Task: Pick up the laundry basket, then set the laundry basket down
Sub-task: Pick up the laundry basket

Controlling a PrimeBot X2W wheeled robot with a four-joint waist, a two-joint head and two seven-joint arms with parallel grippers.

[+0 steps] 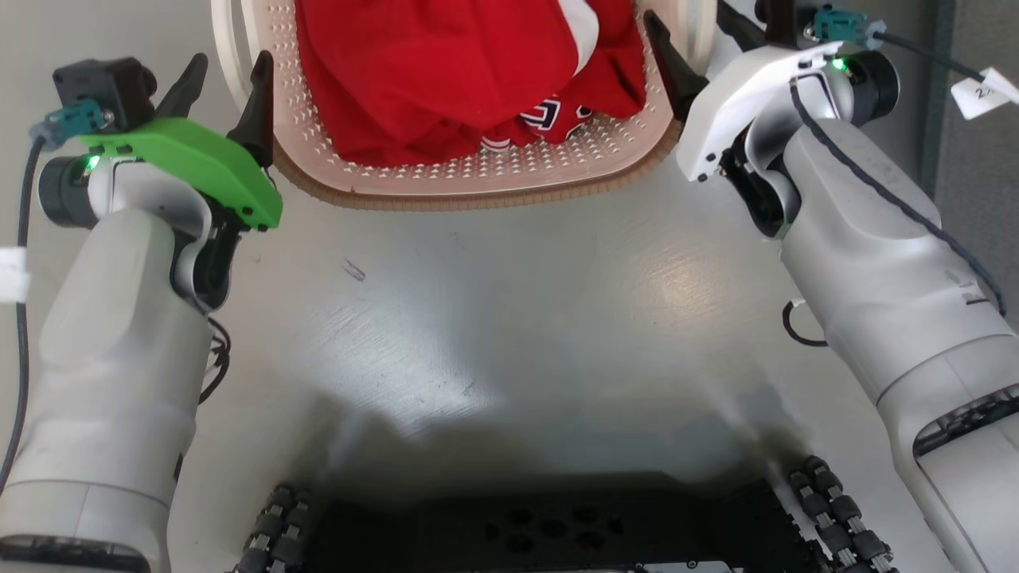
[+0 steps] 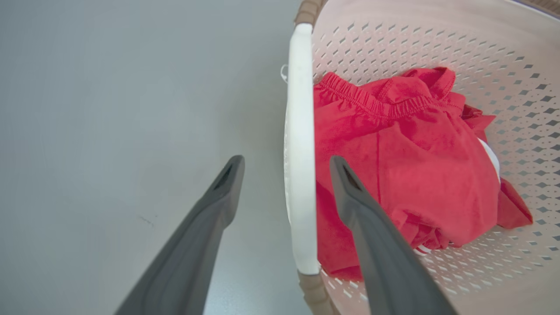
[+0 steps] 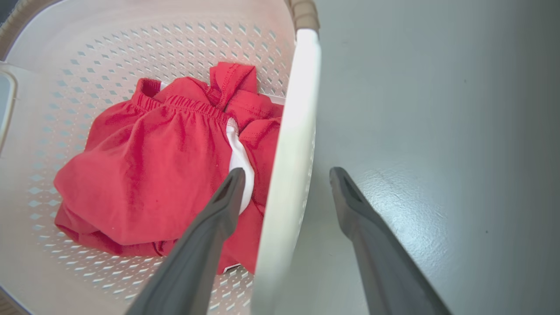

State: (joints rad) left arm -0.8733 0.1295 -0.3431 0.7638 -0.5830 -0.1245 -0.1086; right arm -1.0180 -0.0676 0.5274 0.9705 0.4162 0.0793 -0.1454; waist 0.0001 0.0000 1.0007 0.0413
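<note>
Currently listed: cream-white perforated plastic laundry basket (image 1: 478, 187), brown woven-look rim, on grey floor (image 1: 509, 318) at 12 o'clock.
Contents: red cloth garment (image 1: 446, 72).
Handling: probably light, stiff; grasp white loop handles (image 2: 302, 153) at 9 and 3 o'clock.
Left gripper (image 2: 285, 159): fingers apart, astride handle.
Right gripper (image 3: 286, 170): same.

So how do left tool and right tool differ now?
The left tool has a green cover; the right tool a white cover. The left tool straddles the left handle of the laundry basket; the right tool straddles the right handle. Both are open, one finger inside the basket, one outside.
</note>
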